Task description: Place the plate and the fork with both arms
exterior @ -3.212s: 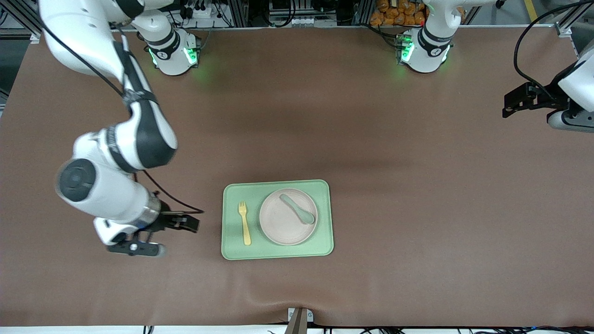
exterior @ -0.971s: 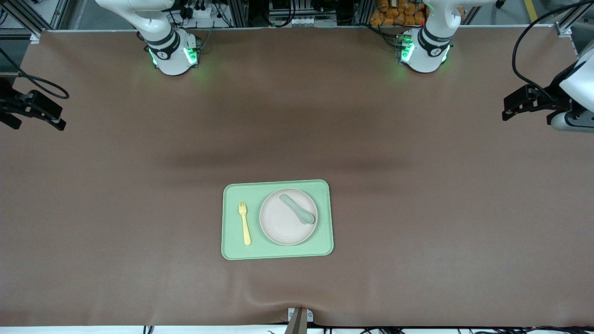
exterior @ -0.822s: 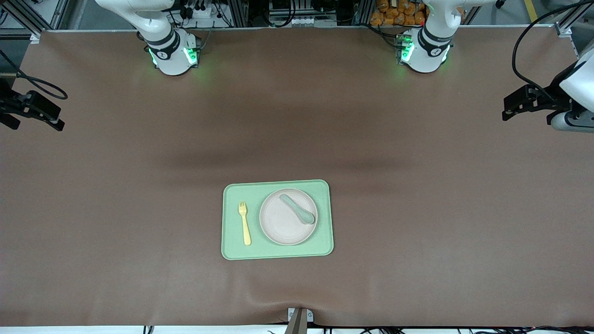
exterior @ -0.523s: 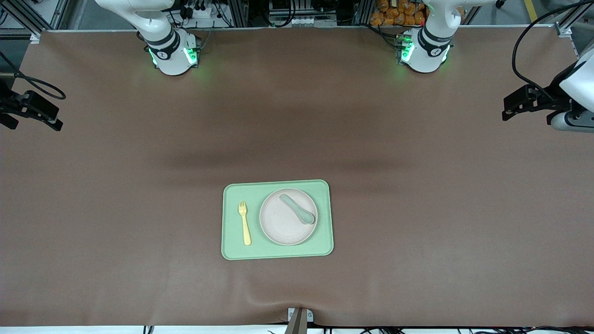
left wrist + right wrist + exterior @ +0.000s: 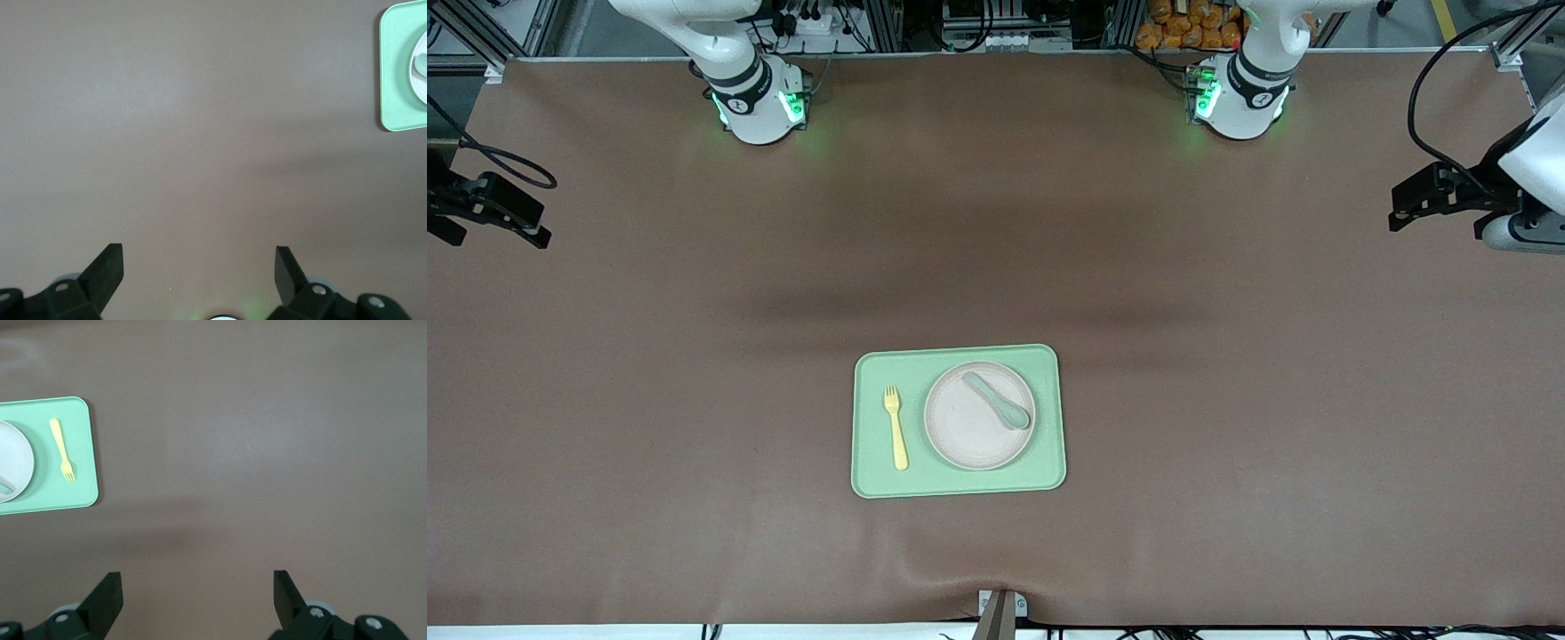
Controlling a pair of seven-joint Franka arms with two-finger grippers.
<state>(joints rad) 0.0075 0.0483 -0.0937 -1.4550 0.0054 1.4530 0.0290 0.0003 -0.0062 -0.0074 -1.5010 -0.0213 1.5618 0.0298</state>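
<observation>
Two white robot arms wait at opposite ends of the wide brown counter (image 5: 1227, 400), each raised over bare surface well apart from the tableware. Left hand (image 5: 199, 263) over the left arm's end of the counter: fingers spread wide, nothing between them. Right hand (image 5: 197, 587) over the right arm's end: fingers likewise spread wide, nothing held.

Rectangular light-green plastic tray (image 5: 959, 484) lies flat near the counter's middle, nearer the front camera than either arm base. Round shallow cream matte plate (image 5: 971, 440) sits on the tray, toward the left arm's end of it. Small pale-yellow plastic fork (image 5: 895, 428) lies on the tray just beside the plate, toward the right arm's end, not touching it, tines pointing away from the front camera. Small grey-green spoon (image 5: 998, 401) rests at a slant on the plate.
</observation>
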